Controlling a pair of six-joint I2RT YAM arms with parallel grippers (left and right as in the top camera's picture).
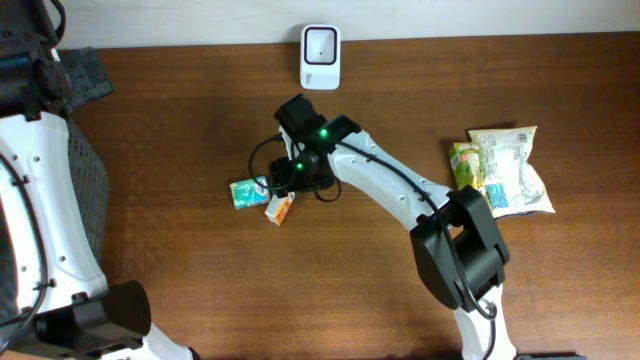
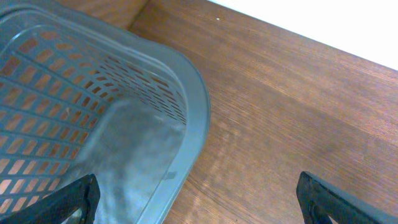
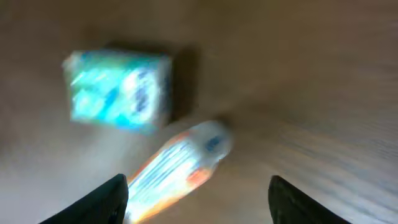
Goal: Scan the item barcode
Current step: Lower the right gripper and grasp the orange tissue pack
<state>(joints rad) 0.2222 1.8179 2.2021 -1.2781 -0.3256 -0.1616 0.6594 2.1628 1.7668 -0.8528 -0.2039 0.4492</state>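
I am judging the task barely begun; nothing is being held, and no packet is near the scanner at the overhead frame's top centre; grasping, presenting and scanning are all left. My right gripper is hovering, fingers apart, over the orange packet left of centre, just beside the teal packet; my left gripper is gaping wide above the basket rim. I am counting four packets, these two plus a green packet and a white packet at the right; one scanner; one basket.

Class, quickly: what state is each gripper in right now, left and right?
Left gripper: open, holding nothing, over the grey basket rim.
Right gripper: open, jaws apart above the orange packet, nothing gripped.
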